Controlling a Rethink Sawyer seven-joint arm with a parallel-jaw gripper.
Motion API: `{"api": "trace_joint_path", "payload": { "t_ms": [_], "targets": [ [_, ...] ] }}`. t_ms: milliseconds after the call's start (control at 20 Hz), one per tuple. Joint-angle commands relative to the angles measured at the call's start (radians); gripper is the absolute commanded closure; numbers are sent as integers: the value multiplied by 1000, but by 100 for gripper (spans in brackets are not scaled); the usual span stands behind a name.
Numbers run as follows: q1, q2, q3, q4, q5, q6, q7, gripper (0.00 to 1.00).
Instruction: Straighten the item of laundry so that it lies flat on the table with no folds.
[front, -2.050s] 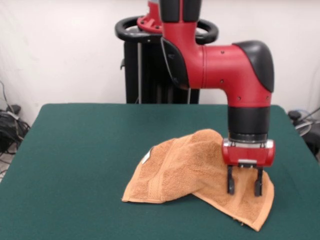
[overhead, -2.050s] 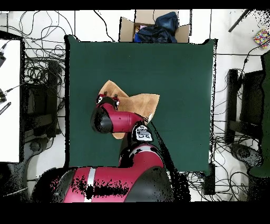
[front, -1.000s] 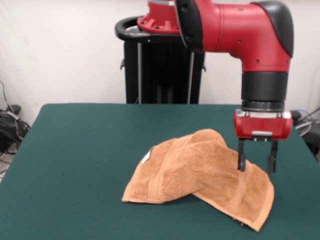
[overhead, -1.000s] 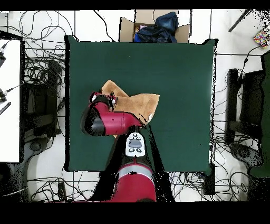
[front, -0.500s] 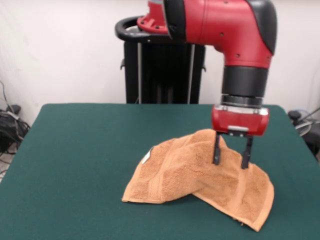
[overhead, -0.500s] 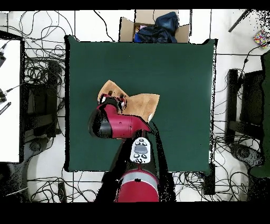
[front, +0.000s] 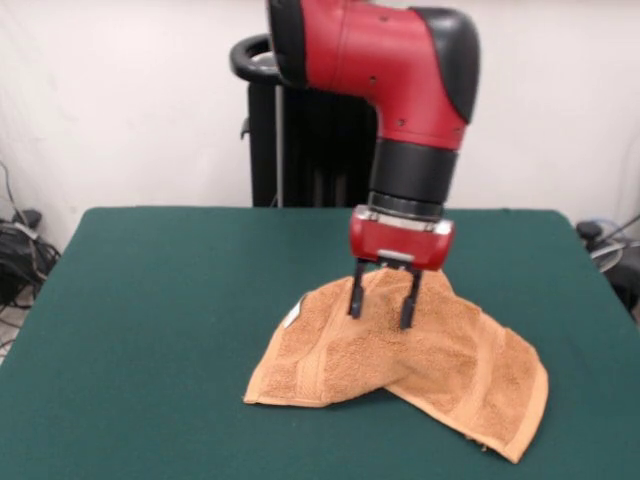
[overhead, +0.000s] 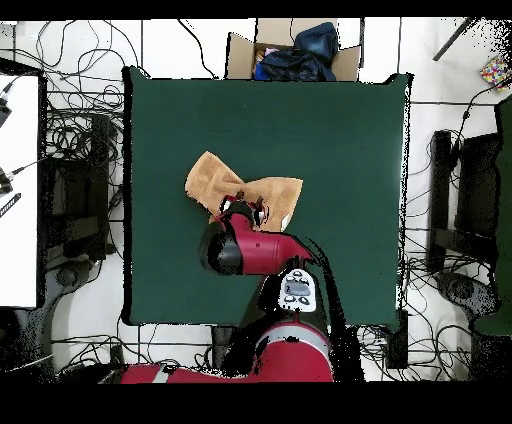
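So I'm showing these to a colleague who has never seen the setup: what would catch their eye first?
Most likely the big red arm coming down from above, its open gripper poised over the middle of the towel. Next, the orange-tan towel itself, lying rumpled and folded over on the dark green table, right of centre in the front view. Overhead, tangled cables ring the table.

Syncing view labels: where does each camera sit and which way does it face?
Front: across the table, facing the pedestal; arm descends, open tool over the towel.
Overhead: above, looking straight down, base at bottom; arm reaches up-frame.
Shared: towel, tool, table, turned half round.
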Motion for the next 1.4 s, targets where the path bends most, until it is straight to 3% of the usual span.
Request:
{"api": "trace_joint_path", "payload": {
  "t_ms": [50,850,1250,1400],
  "targets": [
    [-17,115,-10,-5,-54,-95,110,0],
    [-43,175,-72,5,-106,-207,107,0],
    [-128,-2,-1,44,-185,-19,66,0],
    [-153,-20,19,44,-207,-3,66,0]
  ]
}}
